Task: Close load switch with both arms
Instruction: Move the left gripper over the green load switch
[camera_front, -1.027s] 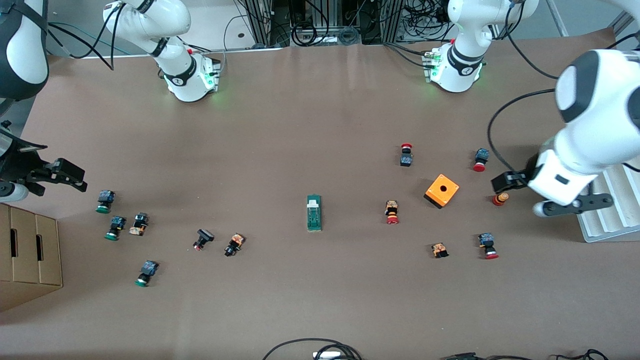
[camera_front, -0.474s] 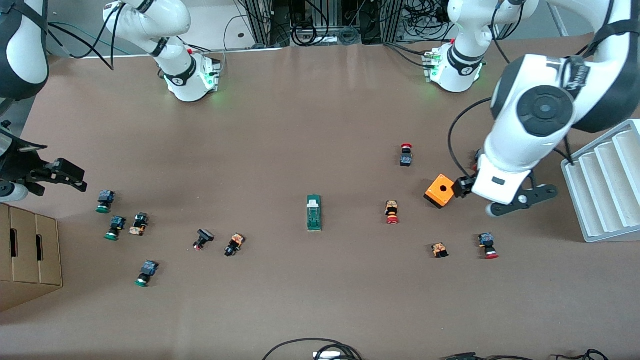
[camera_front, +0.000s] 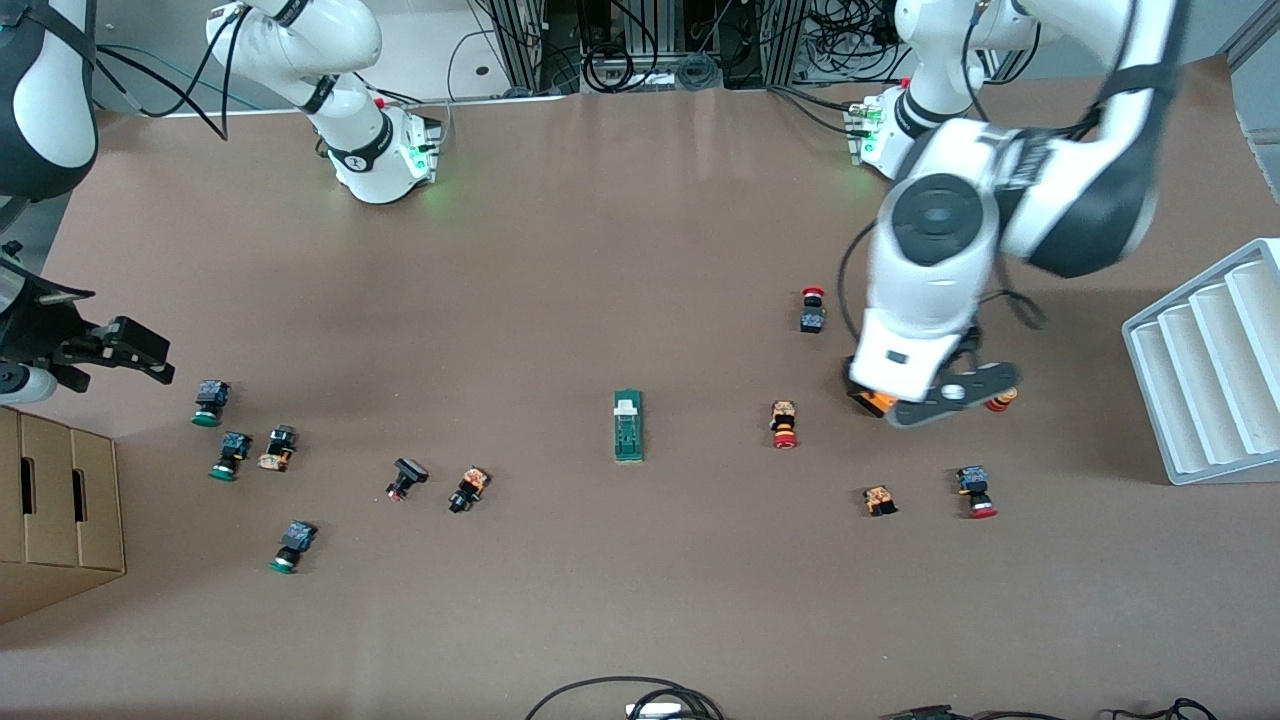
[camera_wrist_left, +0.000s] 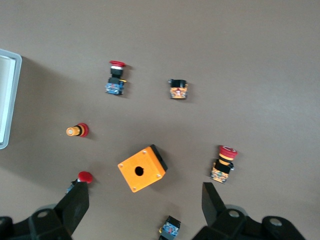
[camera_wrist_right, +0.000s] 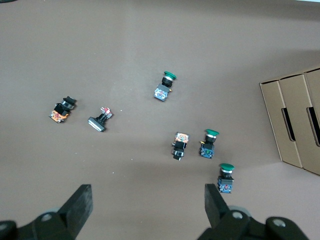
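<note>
Risk is sitting right under your left gripper (camera_wrist_left: 145, 207): it is hanging with its fingers spread wide over the orange box (camera_wrist_left: 142, 168), while the load switch (camera_front: 628, 425) is lying well apart from it, toward the table's middle, untouched. If you are dropping here, you are hitting the box or the red-capped push button (camera_wrist_left: 223, 164) beside it. Your right gripper (camera_wrist_right: 147, 207) is waiting, fingers spread too, over the green-capped buttons (camera_wrist_right: 212, 142), also well apart from the switch.

A robotics lab. Two bench-mounted arms (camera_front: 350, 130) stand on a brown table (camera_front: 600, 250). Cable tangles (camera_front: 650, 60) crowd the edge.
</note>
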